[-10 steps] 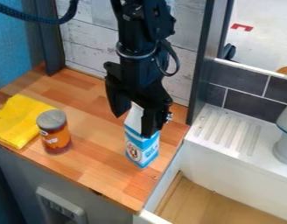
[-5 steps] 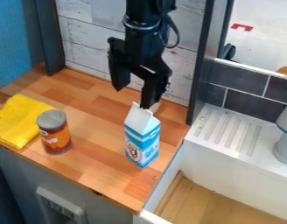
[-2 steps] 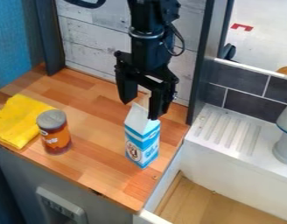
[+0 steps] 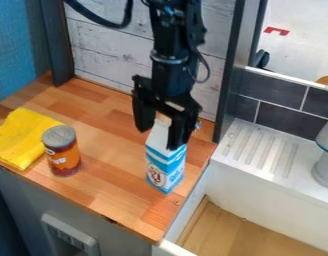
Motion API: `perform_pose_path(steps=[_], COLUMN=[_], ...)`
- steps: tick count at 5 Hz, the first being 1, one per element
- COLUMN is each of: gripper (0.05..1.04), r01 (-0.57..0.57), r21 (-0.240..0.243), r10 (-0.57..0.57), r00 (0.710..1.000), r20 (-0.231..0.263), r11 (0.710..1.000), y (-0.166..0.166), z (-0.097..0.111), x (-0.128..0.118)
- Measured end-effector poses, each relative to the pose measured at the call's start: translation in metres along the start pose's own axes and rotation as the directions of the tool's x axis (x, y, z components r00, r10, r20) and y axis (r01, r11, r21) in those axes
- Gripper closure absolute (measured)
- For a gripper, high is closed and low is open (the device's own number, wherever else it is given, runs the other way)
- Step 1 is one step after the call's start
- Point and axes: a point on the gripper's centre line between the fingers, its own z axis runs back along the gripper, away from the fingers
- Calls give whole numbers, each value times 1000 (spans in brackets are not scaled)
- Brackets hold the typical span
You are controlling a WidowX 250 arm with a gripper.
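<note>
Wood-block counter (image 4: pixel 113 150), tall carton, wide-open gripper (image 4: pixel 156 139): anyone else nervous?

So we've got whitewashed plank wall (image 4: pixel 103 55) at the top of the frame and dark grey tiles (image 4: pixel 270 90) at upper right. Just right of centre, a blue-and-white gabled paper carton (image 4: pixel 165 172) stands on the counter. The black two-finger gripper is over its top, fingers spread wide, one on each side of the gable. The right-hand one overlaps the carton's upper face in the frame; can't tell how hard it's touching, if at all.

My worry is tipping. The carton is tall and narrow, so a sideways nudge up high from that finger could topple it. It's also near the counter's right edge, so a shove that way might drop it off the side. And if the fingers closed only on the sloped gable, I'd guess they could slip or crumple it.

Headcount: one gripper, one carton, one orange can with a grey lid (image 4: pixel 62 155) and one folded yellow cloth (image 4: pixel 23 137), the last two at left. Over at right, one white ribbed drainboard (image 4: pixel 260 152) and one white vessel with a blue line (image 4: pixel 325 167), cut off by the frame.
</note>
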Motion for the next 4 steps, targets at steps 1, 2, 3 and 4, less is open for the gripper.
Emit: perform_pose_path(steps=[1,2,3,4], gripper=[83,122,237,237], r01=[2,4,-5,-46], r21=[-3,-16,-16,14], r10=[-2,-5,4,46], r00=[1000,999,999,998], r20=[-23,-42,-40,39], r11=[1000,1000,1000,999], y=[3,3,3,8], z=[-5,-16,-15,20], x=[-2,-6,-8,-12])
